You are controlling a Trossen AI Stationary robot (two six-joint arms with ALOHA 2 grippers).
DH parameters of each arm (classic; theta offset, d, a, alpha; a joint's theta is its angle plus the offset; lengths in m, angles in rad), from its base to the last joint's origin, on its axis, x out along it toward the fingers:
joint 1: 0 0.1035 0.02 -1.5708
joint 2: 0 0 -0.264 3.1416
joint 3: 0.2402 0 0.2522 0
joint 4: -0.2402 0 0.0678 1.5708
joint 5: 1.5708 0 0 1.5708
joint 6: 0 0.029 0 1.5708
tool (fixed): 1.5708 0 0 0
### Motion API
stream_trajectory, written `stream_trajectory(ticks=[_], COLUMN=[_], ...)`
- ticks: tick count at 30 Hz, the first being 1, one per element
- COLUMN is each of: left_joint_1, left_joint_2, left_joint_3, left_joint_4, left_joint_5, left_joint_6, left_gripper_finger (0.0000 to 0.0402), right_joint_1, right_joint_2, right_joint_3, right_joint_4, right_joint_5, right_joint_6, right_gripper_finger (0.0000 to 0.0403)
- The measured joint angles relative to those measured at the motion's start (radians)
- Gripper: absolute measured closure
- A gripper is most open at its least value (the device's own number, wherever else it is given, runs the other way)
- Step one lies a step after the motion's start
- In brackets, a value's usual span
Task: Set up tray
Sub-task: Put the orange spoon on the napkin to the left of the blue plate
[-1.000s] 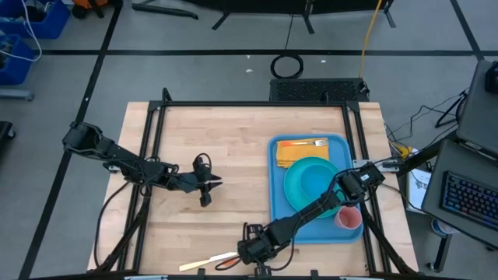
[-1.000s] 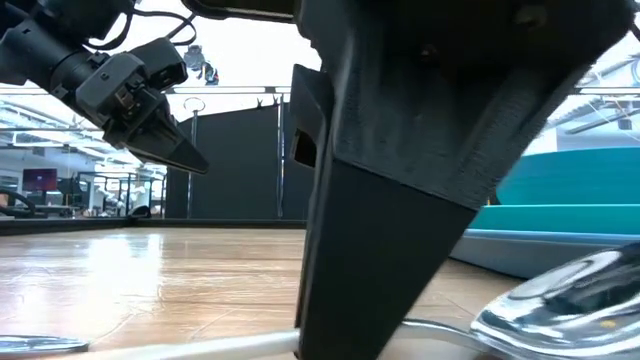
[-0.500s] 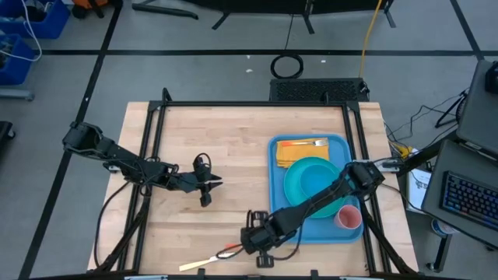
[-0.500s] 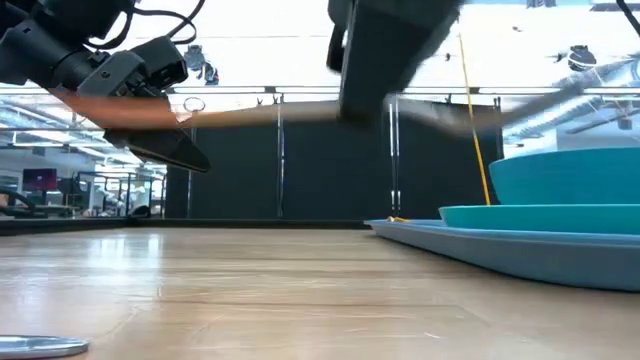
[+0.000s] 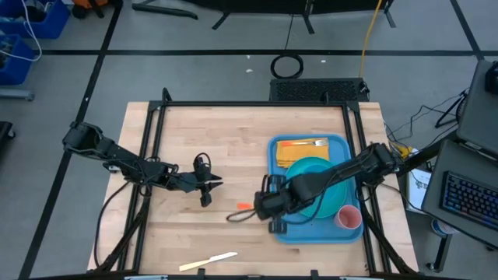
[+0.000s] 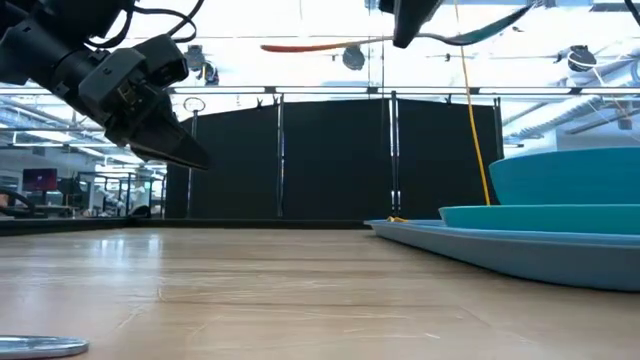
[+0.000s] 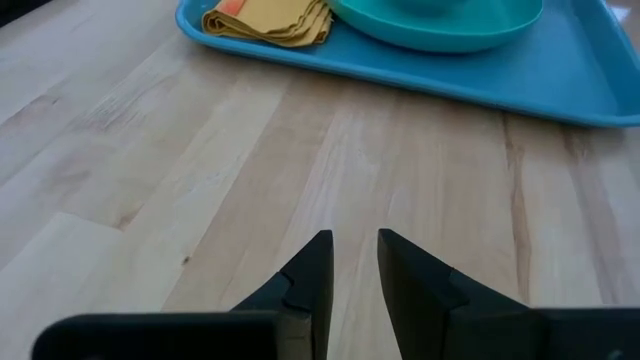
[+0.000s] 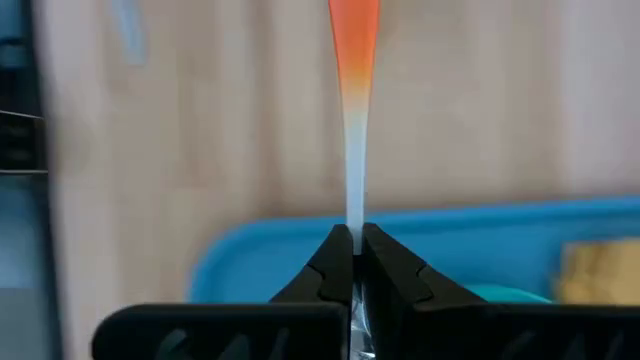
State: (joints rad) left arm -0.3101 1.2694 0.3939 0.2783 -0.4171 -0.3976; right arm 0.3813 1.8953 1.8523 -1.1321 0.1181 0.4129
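Observation:
A spoon with an orange handle (image 5: 240, 208) hangs in the air, with my right gripper (image 5: 263, 206) shut on it over the left rim of the blue tray (image 5: 278, 230). On the tray are a turquoise plate (image 5: 313, 173), a yellow napkin (image 5: 294, 152) with a fork (image 5: 311, 143) on it, and a pink cup (image 5: 349, 218). My left gripper (image 5: 216, 183) hovers over the wood at the table's middle left. Its fingers stand slightly open (image 7: 353, 250) with nothing between them. My right gripper pinches the spoon's silver shaft (image 8: 354, 212) between its two fingertips, just behind the orange handle (image 8: 354, 40). The fingers slant down from above. The spoon is lifted clear and lies about level (image 6: 320, 45), its handle pointing toward the table's left.
A cream knife (image 5: 208, 261) lies on the wood near the table's near edge. Bare wood stretches between the two grippers and left of the tray. A black frame (image 5: 257, 103) runs along the table's far and side edges.
My right gripper has risen from the table's near edge and gone toward the far edge and the tray, tipping steeper. It has taken the spoon up off the wood, and the spoon now hangs clear. The knife has stayed where it was.

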Motion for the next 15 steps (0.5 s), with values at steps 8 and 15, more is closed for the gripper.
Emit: stream_trajectory(ticks=[8,15], left_joint_1=[0.000,0.000], left_joint_2=[0.000,0.000], left_joint_3=[0.000,0.000], left_joint_4=[0.018,0.019], left_joint_5=[0.000,0.000], left_joint_6=[0.000,0.000], left_gripper_finger=[0.0316,0.0316], right_joint_1=[-0.109,-0.231], right_joint_2=[-0.087,-0.130], right_joint_3=[0.000,0.000], right_joint_4=[-0.148,-0.156], right_joint_5=[0.017,0.015], right_joint_6=[-0.132,-0.262], right_gripper_finger=[0.0403,0.0403])
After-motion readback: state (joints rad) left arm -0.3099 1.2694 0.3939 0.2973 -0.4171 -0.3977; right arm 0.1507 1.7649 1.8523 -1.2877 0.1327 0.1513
